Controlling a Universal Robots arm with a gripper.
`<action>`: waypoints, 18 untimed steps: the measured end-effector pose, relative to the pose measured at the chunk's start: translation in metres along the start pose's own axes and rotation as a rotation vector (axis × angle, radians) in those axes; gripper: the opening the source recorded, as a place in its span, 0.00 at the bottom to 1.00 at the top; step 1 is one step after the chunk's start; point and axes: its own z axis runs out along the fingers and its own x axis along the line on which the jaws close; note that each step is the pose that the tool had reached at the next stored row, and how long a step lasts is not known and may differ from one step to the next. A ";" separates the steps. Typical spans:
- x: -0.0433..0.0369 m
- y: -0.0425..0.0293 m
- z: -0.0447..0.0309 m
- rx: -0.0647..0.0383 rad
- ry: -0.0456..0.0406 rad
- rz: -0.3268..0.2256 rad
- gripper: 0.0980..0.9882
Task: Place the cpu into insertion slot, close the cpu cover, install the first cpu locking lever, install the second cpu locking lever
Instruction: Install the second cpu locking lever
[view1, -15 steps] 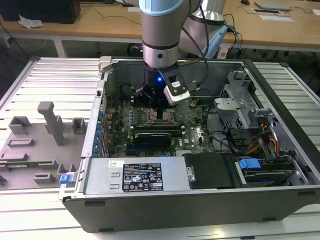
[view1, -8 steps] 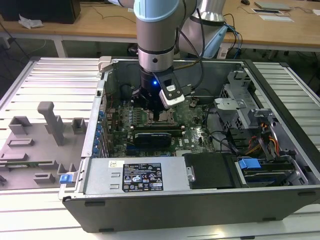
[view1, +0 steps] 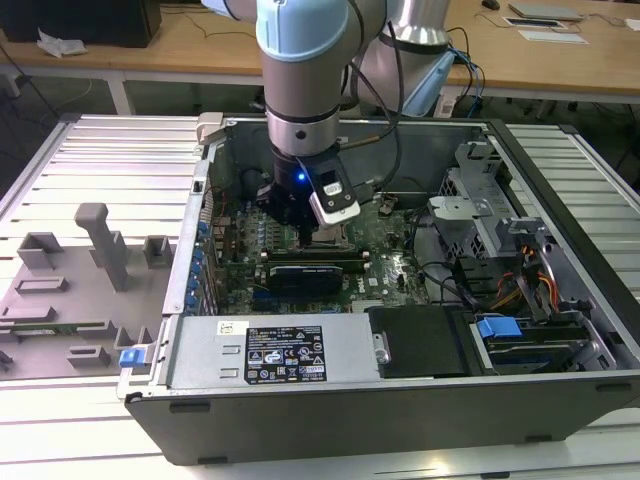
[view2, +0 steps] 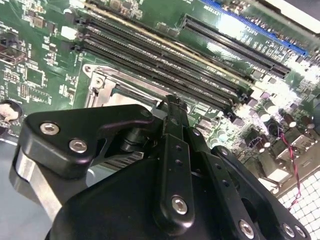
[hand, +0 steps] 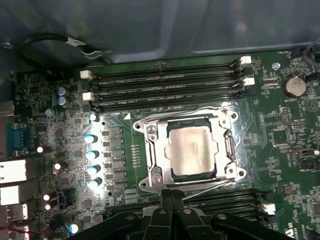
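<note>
My gripper sat low over the motherboard inside the open PC case, w/ the arm coming straight down from above in the exterior view. Fingers were pinched together, tips meeting at one point just beside the socket's near edge, nothing between them as far as I could see. In the second wrist view my fingers ran as a narrow black bar ending right at the socket's metal frame.

The cpu lay flat in the socket, pale silvery top up, square to the board. The cpu cover was down around it, its open centre framing the chip. Thin wire levers ran along the socket's sides; couldn't tell if they were latched.

RAM slots lay on the far side of the socket from my fingertips, and another bank of slots was just by my fingertips. A row of round capacitors stood beside the socket. Coin battery sat near the board's corner.

In the exterior view a grey parts tray lay on the slatted table at the exterior view's left, right beside the case.
</note>
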 end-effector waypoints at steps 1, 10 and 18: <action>0.0003 -0.0027 0.0009 -0.005 0.0005 0.000 0.01; 0.0108 -0.0122 0.0077 -0.067 0.0069 0.004 0.01; 0.0152 -0.0137 0.0185 -0.119 0.0127 0.007 0.01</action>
